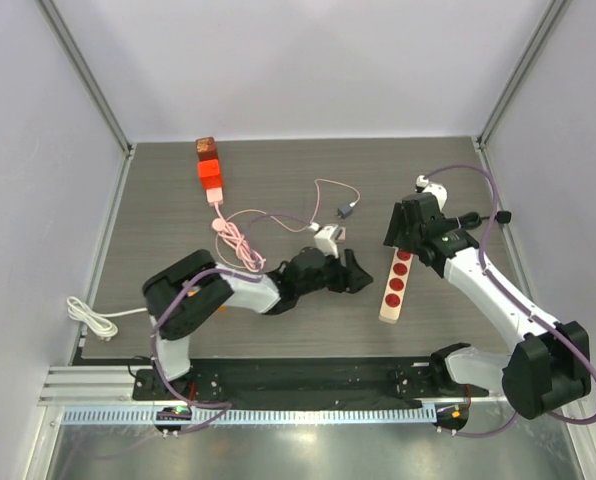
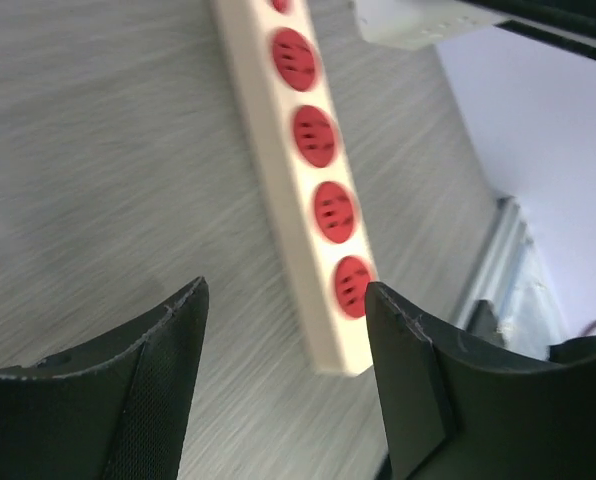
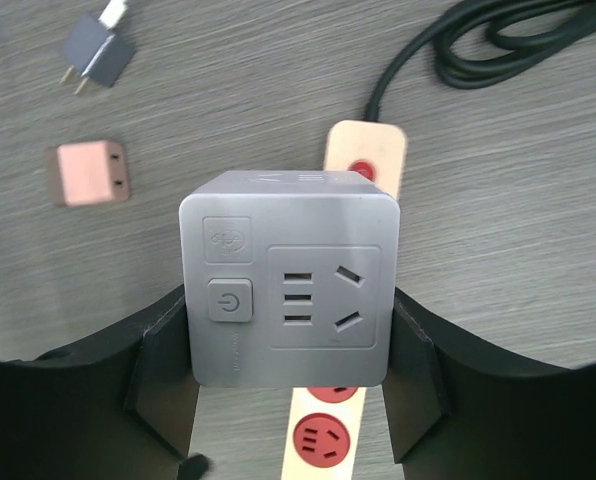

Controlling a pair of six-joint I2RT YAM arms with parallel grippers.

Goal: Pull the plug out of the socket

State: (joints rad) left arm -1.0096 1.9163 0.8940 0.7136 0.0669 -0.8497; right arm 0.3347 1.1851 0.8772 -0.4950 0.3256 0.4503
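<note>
Three pale walls, table perhaps wood-grained

Even, diffuse lighting with faint soft shadows; the left wrist view shows the power strip slightly blurred, the right wrist view sharp throughout

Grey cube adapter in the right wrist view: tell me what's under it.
Beneath the grey plastic cube-shaped adapter runs a cream power strip with red sockets: a small red switch or light shows above it, two sockets below. The sockets directly underneath, and whether it is plugged in, are hidden.
</note>
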